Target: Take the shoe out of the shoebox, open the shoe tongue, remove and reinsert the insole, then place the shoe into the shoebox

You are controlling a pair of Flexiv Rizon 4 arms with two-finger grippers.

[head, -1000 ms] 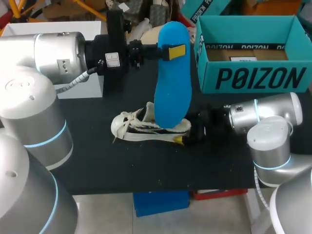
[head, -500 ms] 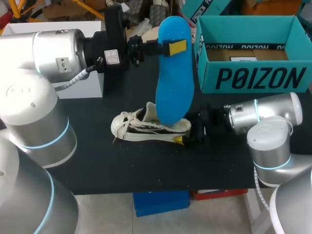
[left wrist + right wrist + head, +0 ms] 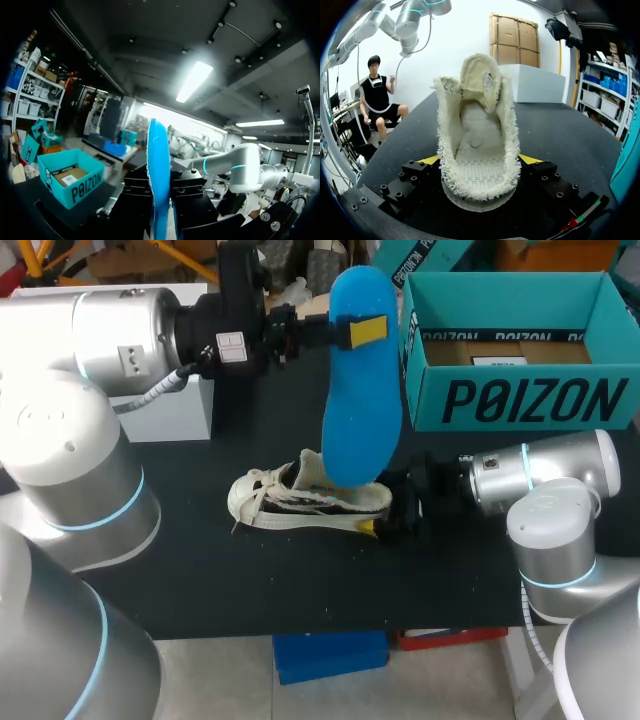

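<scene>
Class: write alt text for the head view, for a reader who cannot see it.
The left gripper holds a blue insole upright over a cream shoe, which the right gripper grips at the heel. An open teal shoebox stands behind.

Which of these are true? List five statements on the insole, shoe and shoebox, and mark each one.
1. The left jaws hold the blue insole upright, off the table. True.
2. The shoe lies inside the teal shoebox. False: it is outside the box, in the right jaws.
3. The right jaws clamp the shoe's heel from both sides. True.
4. The insole is seated in the shoe. False: the shoe's inside is bare.
5. A lid covers the shoebox. False: its top is open.
</scene>
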